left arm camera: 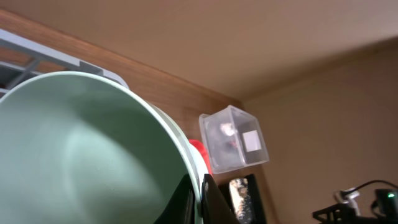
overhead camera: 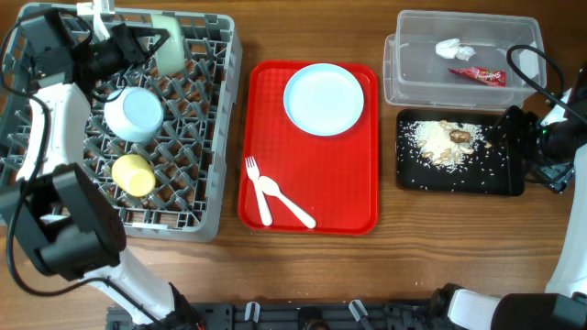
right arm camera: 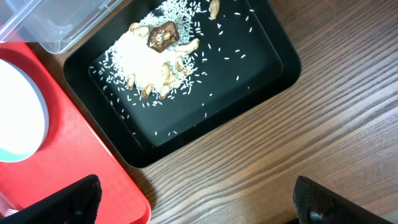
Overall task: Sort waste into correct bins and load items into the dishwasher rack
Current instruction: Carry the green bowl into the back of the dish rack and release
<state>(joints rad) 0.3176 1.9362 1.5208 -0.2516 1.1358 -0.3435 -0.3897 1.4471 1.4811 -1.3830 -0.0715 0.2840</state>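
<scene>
My left gripper (overhead camera: 139, 44) is shut on the rim of the pale green bowl (overhead camera: 171, 46), which it holds tilted over the far edge of the grey dishwasher rack (overhead camera: 206, 137). In the left wrist view the bowl (left arm camera: 74, 149) fills the lower left of the frame, its rim pinched at my gripper (left arm camera: 200, 199). A pale blue-white bowl (overhead camera: 133, 112) and a yellow cup (overhead camera: 133, 174) sit in the rack. The white plate (overhead camera: 323, 98) and a white fork and spoon lie on the red tray (overhead camera: 307, 215). My right gripper (right arm camera: 196, 202) stands open over the black tray (right arm camera: 261, 62).
The clear tub (overhead camera: 413, 82) at the back right holds a white tissue (overhead camera: 454, 49) and a red wrapper (overhead camera: 479, 75). Rice and brown scraps (overhead camera: 445, 139) lie in the black tray (overhead camera: 413, 179). A cable (overhead camera: 537, 64) loops past the tub's right end.
</scene>
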